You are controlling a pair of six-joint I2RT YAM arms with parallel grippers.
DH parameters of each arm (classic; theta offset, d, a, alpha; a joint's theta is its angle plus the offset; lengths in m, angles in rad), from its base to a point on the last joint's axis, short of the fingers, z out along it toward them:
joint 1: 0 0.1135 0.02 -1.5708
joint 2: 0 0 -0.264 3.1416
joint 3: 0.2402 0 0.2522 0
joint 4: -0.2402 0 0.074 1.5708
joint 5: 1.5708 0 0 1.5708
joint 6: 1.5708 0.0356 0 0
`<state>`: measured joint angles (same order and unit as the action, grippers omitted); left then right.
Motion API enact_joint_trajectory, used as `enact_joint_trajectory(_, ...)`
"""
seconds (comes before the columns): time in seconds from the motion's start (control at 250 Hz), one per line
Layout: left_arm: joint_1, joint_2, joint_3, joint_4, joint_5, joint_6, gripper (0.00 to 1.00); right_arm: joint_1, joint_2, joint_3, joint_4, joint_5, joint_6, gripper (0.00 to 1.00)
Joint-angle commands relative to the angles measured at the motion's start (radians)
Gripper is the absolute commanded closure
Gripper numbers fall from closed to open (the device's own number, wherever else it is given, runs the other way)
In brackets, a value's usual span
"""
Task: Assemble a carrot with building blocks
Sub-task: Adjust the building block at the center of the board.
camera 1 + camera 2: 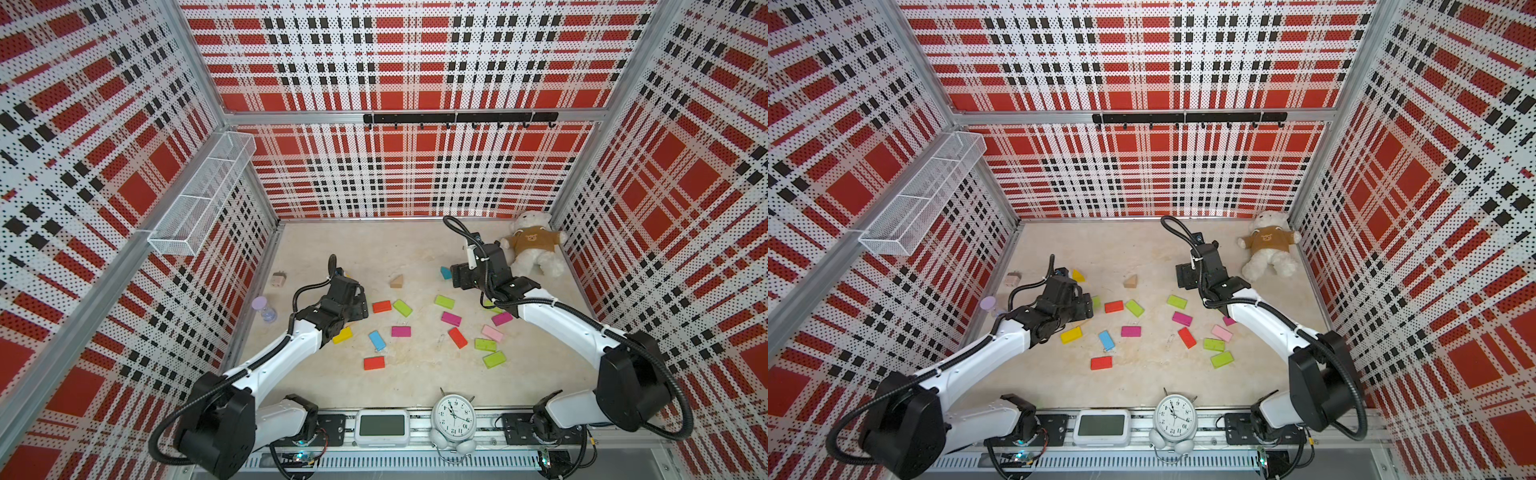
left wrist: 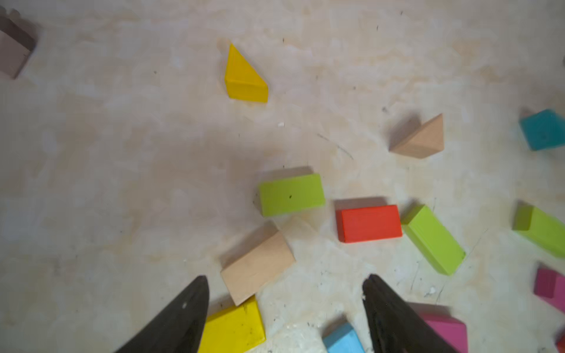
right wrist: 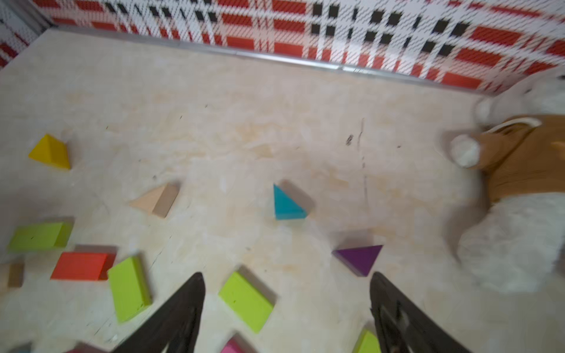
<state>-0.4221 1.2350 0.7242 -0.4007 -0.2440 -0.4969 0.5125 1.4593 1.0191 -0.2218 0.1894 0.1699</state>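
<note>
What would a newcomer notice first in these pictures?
The red plaid walls all around catch the eye first. Next, bright blocks lie scattered over the middle of the pale table. A white bear in a brown shirt lies in the far right corner.

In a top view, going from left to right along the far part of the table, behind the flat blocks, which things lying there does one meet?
Beige plug-like cube with prongs → tan triangular wooden block → teal triangular block → white teddy bear in a brown sweater.
</note>
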Motion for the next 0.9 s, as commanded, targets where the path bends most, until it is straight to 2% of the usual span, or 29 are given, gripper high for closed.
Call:
enact_joint_trajectory(0.0, -0.006, 0.061, 0.066, -0.067, 0.014, -0.006, 0.20, 0.037, 0.032, 0.049, -0.026, -0.098, 0.064, 0.17)
enact_joint_trajectory(0.248, 0.003, 0.244, 0.166, -0.068, 0.017, 0.047, 0.23, 0.091, 0.105, 0.062, 0.016, -0.179, 0.122, 0.20)
enact_joint_trajectory(0.46, 0.052, 0.338, 0.207, -0.034, 0.054, 0.057, 0.25, 0.096, 0.133, 0.072, 0.020, -0.188, 0.135, 0.20)
enact_joint_trajectory(0.896, 0.063, 0.486, 0.305, -0.008, 0.103, 0.098, 0.20, 0.096, 0.173, 0.107, 0.006, -0.182, 0.146, 0.20)
